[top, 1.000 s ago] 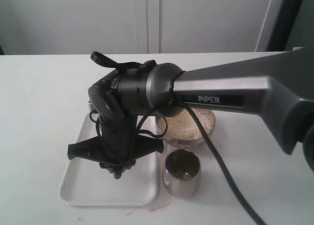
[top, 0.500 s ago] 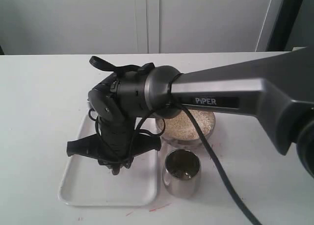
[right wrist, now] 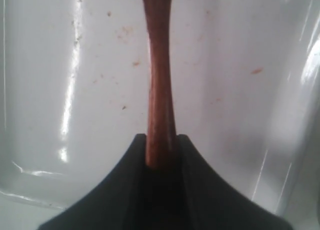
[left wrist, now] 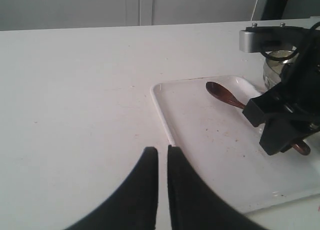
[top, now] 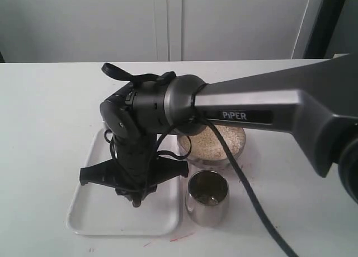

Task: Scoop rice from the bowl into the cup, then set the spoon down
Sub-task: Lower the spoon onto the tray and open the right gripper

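The right arm (top: 263,108) reached across, wrist bent down, the right hand (right wrist: 160,142) clamped on the spoon (right wrist: 159,79), while the left hand (left wrist: 162,157) hung empty, fingers (left wrist: 142,190) nearly touching.

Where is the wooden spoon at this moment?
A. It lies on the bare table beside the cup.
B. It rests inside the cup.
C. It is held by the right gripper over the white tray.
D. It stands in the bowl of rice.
C: in the right wrist view the right gripper is shut on the handle of the spoon, with the white tray beneath.
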You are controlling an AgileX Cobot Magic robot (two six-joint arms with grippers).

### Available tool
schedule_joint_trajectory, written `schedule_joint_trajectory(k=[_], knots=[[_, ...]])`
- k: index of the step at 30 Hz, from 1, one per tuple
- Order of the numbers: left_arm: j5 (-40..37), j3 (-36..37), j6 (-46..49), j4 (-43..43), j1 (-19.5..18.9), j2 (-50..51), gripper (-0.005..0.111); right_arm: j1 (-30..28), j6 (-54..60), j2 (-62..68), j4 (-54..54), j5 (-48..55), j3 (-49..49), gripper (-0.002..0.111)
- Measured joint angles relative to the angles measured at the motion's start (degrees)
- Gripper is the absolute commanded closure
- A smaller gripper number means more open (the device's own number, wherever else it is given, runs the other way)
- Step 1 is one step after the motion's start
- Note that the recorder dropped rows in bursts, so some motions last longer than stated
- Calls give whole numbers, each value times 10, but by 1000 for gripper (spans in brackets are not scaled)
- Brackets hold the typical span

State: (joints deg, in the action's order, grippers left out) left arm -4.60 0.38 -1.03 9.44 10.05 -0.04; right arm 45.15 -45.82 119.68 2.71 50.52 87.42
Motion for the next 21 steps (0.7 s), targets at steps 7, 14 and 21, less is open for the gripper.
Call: schedule_joint_trajectory(k=[7,14,21], knots=[[0,0,0,0,0,0,92,0,1,0,-9,-20,0,108],[0,0,0,0,0,0,92,0,-33,0,-10,-70,0,108],[0,0,0,0,0,0,92,4,-52,0,-10,-79,1,108]])
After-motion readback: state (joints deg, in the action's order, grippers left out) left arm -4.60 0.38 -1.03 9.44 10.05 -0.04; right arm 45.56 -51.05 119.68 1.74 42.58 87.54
